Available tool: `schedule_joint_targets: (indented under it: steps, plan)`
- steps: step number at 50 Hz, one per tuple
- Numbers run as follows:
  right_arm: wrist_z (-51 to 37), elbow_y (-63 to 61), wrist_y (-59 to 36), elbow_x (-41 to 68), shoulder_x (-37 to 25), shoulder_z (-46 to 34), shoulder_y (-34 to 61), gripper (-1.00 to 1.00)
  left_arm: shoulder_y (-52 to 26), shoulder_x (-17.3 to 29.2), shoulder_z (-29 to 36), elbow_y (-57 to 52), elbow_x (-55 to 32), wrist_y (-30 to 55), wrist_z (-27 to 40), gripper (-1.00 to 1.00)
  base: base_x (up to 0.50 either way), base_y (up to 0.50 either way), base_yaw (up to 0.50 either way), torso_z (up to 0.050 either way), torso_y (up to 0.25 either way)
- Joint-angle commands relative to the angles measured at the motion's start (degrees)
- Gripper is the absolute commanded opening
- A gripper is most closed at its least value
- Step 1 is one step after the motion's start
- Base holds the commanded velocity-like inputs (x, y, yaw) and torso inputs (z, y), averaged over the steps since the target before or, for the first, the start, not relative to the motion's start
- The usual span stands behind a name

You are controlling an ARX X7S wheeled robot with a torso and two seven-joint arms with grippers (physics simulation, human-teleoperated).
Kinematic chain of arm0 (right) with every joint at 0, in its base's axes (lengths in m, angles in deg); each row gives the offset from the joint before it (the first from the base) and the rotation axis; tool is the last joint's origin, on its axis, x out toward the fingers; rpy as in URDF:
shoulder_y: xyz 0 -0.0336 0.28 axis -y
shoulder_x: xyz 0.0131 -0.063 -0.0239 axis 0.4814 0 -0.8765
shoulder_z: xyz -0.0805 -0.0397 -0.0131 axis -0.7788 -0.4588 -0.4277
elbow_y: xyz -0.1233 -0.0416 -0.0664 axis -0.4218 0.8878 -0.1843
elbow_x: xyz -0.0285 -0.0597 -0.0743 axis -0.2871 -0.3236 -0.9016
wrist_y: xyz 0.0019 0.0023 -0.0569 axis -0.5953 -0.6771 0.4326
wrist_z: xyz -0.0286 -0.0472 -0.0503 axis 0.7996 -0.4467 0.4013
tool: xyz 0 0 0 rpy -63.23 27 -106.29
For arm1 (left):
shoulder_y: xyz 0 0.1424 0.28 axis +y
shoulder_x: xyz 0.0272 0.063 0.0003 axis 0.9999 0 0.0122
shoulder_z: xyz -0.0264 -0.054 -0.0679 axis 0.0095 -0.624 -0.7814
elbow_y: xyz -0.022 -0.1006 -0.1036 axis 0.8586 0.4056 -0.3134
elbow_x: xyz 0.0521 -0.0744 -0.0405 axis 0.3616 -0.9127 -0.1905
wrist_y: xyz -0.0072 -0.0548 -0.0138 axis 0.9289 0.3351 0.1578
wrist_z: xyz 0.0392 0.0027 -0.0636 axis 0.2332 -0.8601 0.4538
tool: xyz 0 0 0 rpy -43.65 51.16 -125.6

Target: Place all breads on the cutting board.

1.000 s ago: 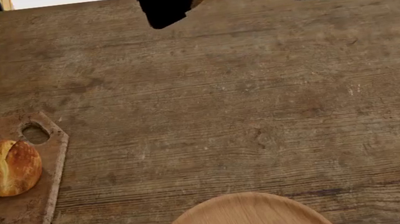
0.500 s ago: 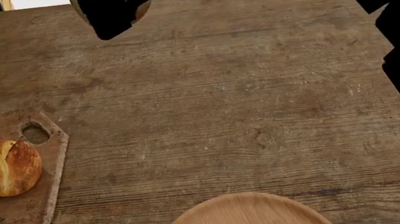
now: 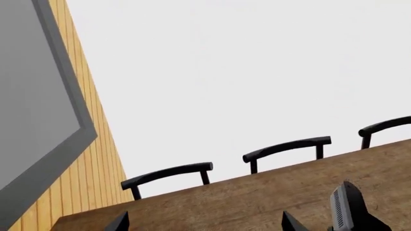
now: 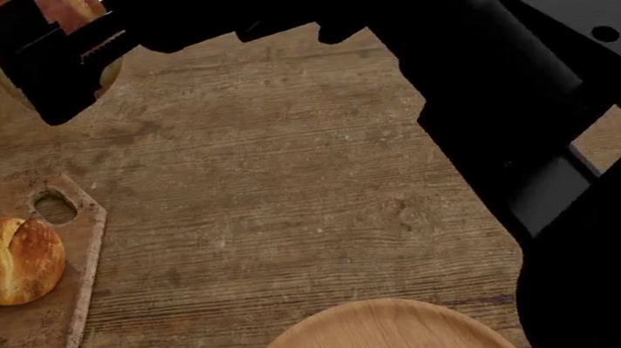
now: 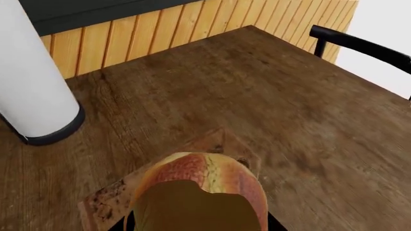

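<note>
The cutting board (image 4: 20, 347) lies at the table's left front edge, its oval hole at the far end. The oval golden roll (image 4: 16, 260) rests on it. My right gripper (image 4: 52, 59) reaches across to the far left and is shut on the darker round roll (image 4: 73, 5), held in the air beyond the board's far end. In the right wrist view the held roll (image 5: 205, 175) fills the space between the jaws of the right gripper (image 5: 199, 226), with the board (image 5: 222, 142) showing below it. My left gripper (image 3: 204, 226) is open and empty, and is out of the head view.
A round light wooden plate (image 4: 377, 342) sits at the near edge, centre. My right arm (image 4: 538, 113) covers the right half of the head view. Black chairs (image 3: 289, 147) line the table's far side. A white column (image 5: 32, 82) stands by the table.
My right arm has swung left with the dark roll, from the top centre to the top left, closer to the board. The golden roll has not moved.
</note>
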Motion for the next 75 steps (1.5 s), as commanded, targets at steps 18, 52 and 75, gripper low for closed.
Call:
schedule_joint_targets:
  steps: [18, 52, 75]
  plan:
    - [-4.06, -9.93, 10.57, 17.33, 2.7, -10.96, -2.14, -1.0, -0.05, 1.3, 0.11, -0.61, -4.3, 0.01, 4.15, 1.0, 0.0, 0.03, 0.0, 0.0, 0.0]
    - [-6.0, -13.64, 14.1, 24.99, 2.7, -11.48, 2.79, -1.0, -0.05, 0.02, -1.23, -0.98, 1.3, 0.01, -1.07, 1.0, 0.0, 0.03, -0.01, 0.0, 0.0]
    - [-6.92, -16.5, 13.15, 22.66, 2.7, -11.25, 0.55, -1.0, -0.05, -0.28, -1.6, -0.77, 5.96, 0.01, -5.6, 1.0, 0.0, 0.03, -0.01, 0.0, -0.083]
